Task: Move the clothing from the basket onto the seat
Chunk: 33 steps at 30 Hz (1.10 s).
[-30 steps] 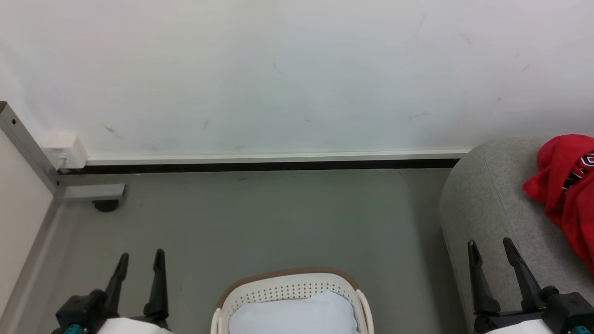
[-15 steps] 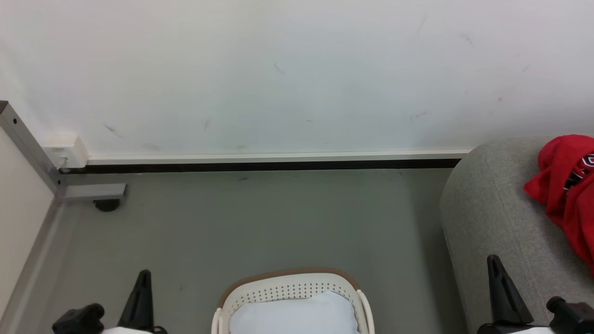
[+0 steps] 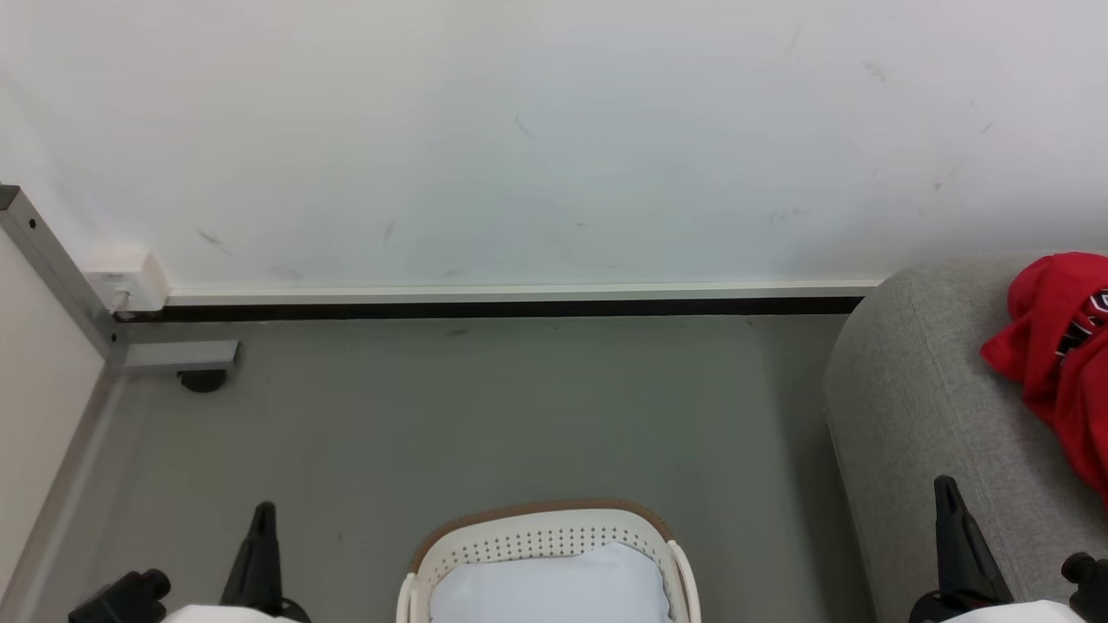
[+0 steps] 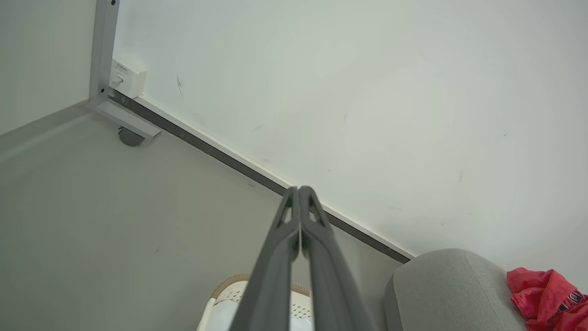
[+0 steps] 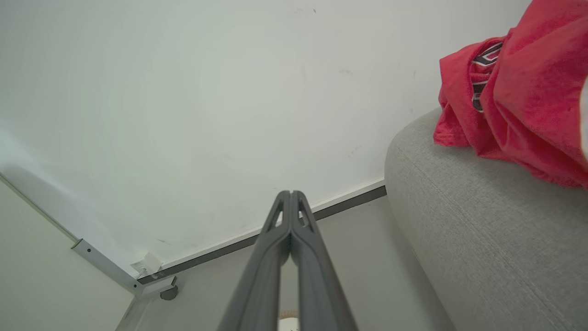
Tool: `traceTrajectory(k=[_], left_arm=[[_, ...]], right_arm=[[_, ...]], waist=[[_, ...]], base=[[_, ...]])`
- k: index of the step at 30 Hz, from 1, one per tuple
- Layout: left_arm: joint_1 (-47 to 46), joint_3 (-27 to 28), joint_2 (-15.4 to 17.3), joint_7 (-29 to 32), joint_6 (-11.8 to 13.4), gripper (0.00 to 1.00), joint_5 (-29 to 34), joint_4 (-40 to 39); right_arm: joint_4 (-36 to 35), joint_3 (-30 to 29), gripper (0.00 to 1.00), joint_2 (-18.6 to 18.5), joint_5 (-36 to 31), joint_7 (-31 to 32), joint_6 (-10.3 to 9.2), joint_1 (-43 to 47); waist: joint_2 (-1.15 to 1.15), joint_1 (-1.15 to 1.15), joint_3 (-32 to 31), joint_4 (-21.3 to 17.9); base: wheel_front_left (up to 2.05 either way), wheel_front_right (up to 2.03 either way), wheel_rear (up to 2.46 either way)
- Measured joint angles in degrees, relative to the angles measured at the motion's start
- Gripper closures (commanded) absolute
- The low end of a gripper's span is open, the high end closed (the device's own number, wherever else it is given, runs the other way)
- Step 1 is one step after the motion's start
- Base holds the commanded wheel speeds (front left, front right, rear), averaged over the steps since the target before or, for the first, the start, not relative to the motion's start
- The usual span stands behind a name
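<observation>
Since a second ago, left gripper (image 3: 262, 512) and right gripper (image 3: 945, 486) have sunk lower, jaws together, empty. Red clothing (image 3: 1060, 346) lies on the grey seat (image 3: 917, 407); the basket (image 3: 541, 507) holds a pale cloth; check its hidden part.

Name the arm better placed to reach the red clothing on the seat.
Right, most likely. The right gripper, shut, shows against the seat, on the same side as the clothing lying on it. The left gripper, also shut, sits on the far side of the basket from the seat.
</observation>
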Motion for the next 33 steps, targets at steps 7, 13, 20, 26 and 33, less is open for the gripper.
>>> traceTrajectory(k=[7,13,20,26,33], left_arm=[[-0.18,0.16,-0.05,1.45,0.0,1.0,-6.0,-0.4],[-0.29,0.33,-0.13,2.87,0.0,1.0,-10.79,-0.69],[-0.54,0.45,-0.27,4.16,0.0,1.0,-15.8,-0.9],[-0.9,0.58,-0.33,5.32,0.0,1.0,-20.19,-1.12],[-1.05,0.73,-0.43,6.49,-0.01,1.0,-24.83,-1.34]], right_arm=[[0.04,-0.45,1.0,-0.2,6.26,1.43,0.0,-0.12],[0.09,-0.8,1.0,-0.29,10.79,2.47,0.0,-0.4],[0.12,-1.3,1.0,-0.41,16.15,3.75,0.0,-1.04],[0.16,-1.8,1.0,-0.46,20.31,4.82,0.0,-1.19],[0.23,-2.24,1.0,-0.51,24.65,5.97,0.0,-1.29]], waist=[[0.0,0.0,0.02,0.15],[0.0,0.0,0.04,0.27],[0.0,0.0,0.07,0.42],[0.0,0.0,0.08,0.54],[0.0,0.0,0.1,0.69]], base=[[0.0,0.0,0.0],[0.0,0.0,0.0],[0.0,0.0,0.0],[0.0,0.0,0.0],[0.0,0.0,0.0]])
